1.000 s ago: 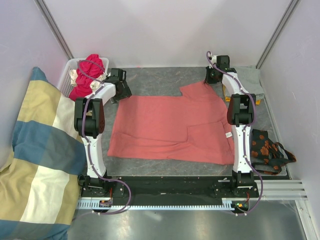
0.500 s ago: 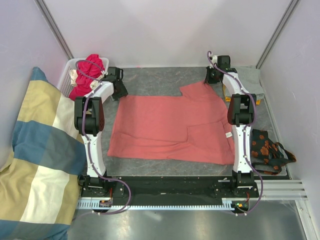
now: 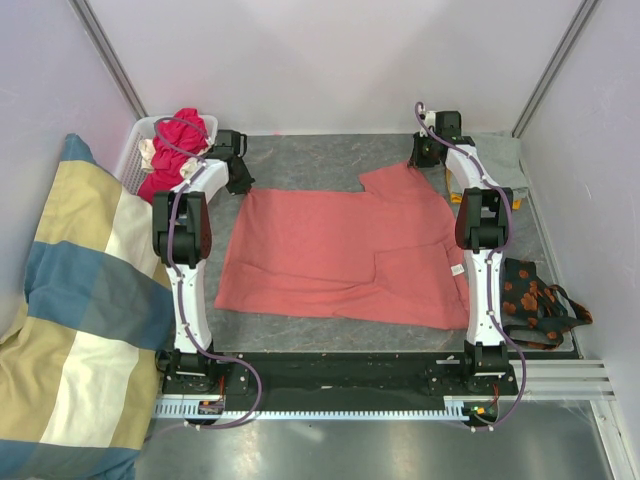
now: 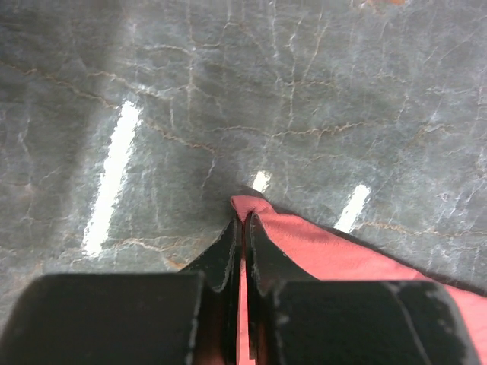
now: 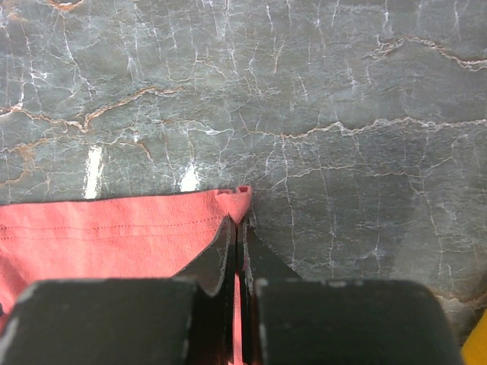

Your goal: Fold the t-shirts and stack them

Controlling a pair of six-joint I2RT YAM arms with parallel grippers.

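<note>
The salmon-pink t-shirt (image 3: 340, 255) lies spread flat in the middle of the grey marbled surface (image 3: 310, 160), between our two arms, with its right half partly doubled over. The left tool (image 4: 243, 228) is pressed together on the far left corner of this shirt; in the left wrist view only a little tip of pink cloth shows in front of its fingers. The right tool (image 5: 237, 226) is likewise clamped on the far right corner, just at the stitched hem. We judge the shirt to be light, thin and completely limp: it will not keep any shape, it will sag in the middle when it is lifted by two points, and it should slide easily on the glossy surface. The two far corners seem to us the proper places to hold, because the hem is doubled there and gives more to grip. Both holds are very shallow, however, so a quick pull could let the cloth slip out. A magenta-red t-shirt (image 3: 180, 135) waits in the white basket (image 3: 133, 150) at the far left, and a grey t-shirt (image 3: 505, 165) lies at the far right corner
</note>
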